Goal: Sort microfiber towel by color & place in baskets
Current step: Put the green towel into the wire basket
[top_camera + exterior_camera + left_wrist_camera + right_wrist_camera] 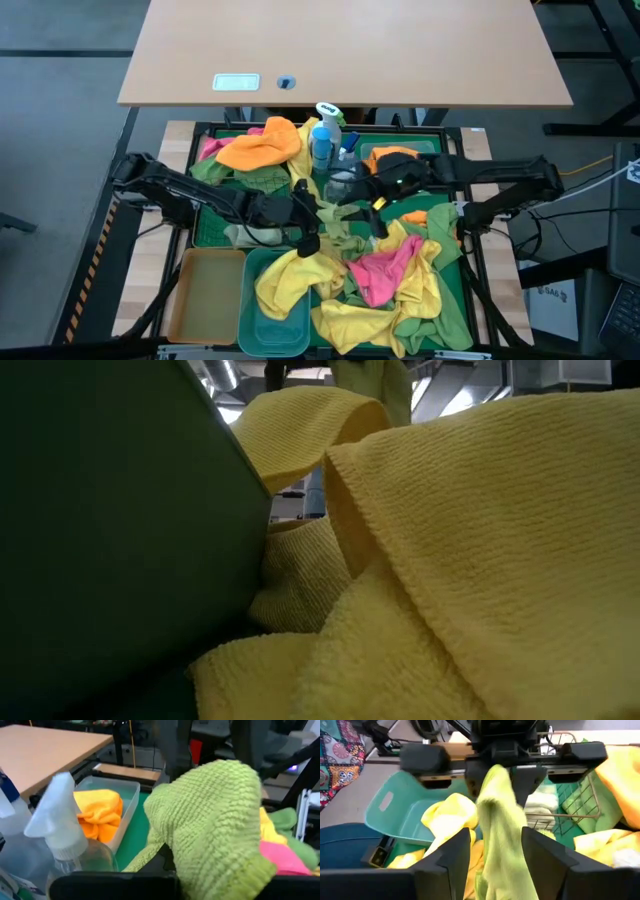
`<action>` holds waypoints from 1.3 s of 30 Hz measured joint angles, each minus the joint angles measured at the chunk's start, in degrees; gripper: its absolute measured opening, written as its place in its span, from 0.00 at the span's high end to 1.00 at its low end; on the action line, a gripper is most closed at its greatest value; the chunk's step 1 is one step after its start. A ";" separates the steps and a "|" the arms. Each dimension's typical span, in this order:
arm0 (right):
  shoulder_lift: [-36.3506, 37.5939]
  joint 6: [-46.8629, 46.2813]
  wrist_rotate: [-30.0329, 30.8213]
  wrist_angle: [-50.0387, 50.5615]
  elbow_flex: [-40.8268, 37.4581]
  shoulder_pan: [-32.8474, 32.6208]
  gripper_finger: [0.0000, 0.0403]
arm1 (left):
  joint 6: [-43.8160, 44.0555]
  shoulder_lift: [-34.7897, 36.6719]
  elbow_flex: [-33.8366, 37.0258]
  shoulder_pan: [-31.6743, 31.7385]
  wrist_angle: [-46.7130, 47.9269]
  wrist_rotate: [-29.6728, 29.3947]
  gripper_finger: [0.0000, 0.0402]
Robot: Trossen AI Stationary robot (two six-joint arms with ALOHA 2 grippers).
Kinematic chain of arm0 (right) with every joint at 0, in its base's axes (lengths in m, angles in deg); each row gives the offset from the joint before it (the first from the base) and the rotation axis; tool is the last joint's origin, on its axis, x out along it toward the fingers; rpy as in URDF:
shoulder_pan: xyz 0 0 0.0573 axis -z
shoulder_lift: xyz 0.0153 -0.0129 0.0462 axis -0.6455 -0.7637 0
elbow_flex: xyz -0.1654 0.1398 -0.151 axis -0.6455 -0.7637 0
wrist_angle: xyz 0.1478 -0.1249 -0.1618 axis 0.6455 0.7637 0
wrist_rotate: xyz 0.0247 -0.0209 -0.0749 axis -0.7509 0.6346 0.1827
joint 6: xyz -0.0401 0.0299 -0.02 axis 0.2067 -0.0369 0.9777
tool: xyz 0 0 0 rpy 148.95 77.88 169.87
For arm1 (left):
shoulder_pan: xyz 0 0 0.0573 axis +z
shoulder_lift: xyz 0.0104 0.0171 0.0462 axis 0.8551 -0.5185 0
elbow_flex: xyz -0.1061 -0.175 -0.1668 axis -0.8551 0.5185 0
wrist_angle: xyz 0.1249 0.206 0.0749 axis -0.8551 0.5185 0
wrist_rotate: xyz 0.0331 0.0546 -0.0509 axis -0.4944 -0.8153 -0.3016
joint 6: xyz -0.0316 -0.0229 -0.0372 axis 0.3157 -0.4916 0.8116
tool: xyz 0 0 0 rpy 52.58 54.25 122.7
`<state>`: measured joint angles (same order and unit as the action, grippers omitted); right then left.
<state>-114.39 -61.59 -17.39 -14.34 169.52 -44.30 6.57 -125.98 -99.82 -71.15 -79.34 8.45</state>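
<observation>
A light green towel (343, 215) hangs over the middle of the green tray (455, 300), between my two grippers. My left gripper (316, 218) comes from the left and is shut on it. In the left wrist view the towel (210, 820) fills the middle of the frame and hides the fingers. My right gripper (495, 855) comes from the right and is open, one finger on either side of the hanging towel (500, 830). The amber basket (205, 295) and the teal basket (262, 335) stand at the near left. The clear basket (131, 800) holds an orange towel (100, 815). My left gripper holds the light green towel by its upper end (495, 774), pinched between the shut fingers, which come about level from the table's left. The towel hangs slack below them, clear of the pile. My right gripper's fingers (545, 860) flank the towel; whether they touch it, I cannot tell.
Yellow (300, 275), pink (380, 275) and green towels are heaped in the tray. An orange towel (260, 148) lies at the far left. Spray bottles (325, 135) stand at the far middle. A wire-mesh basket (570, 805) is behind the left gripper. A yellow towel (480, 540) blocks the low view.
</observation>
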 joint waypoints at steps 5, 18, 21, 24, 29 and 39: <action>6.20 0.03 4.19 3.67 0.00 -0.02 0.56 | -0.02 3.75 0.00 0.00 0.30 0.00 0.99; 14.21 0.02 11.82 20.64 -0.03 -0.02 0.56 | -2.80 22.08 -0.02 1.64 3.71 -0.24 0.99; 14.11 0.02 11.81 20.58 -2.08 -0.07 0.56 | -0.34 27.11 -0.02 1.60 9.23 -0.75 0.99; 14.12 0.02 11.79 20.03 -5.85 -0.07 0.56 | 4.08 31.86 -0.02 1.59 17.39 -2.01 0.99; 14.15 -0.08 11.79 17.90 -13.00 -0.07 0.56 | 14.08 37.77 -0.02 1.60 33.71 -2.87 0.99; 14.15 -4.76 4.23 10.06 -24.11 -0.07 0.56 | 32.46 37.77 -0.04 0.62 65.36 2.97 0.99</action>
<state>-100.25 -66.34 -13.16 -4.29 145.41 -44.37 39.02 -88.20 -99.86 -70.53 -13.98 11.43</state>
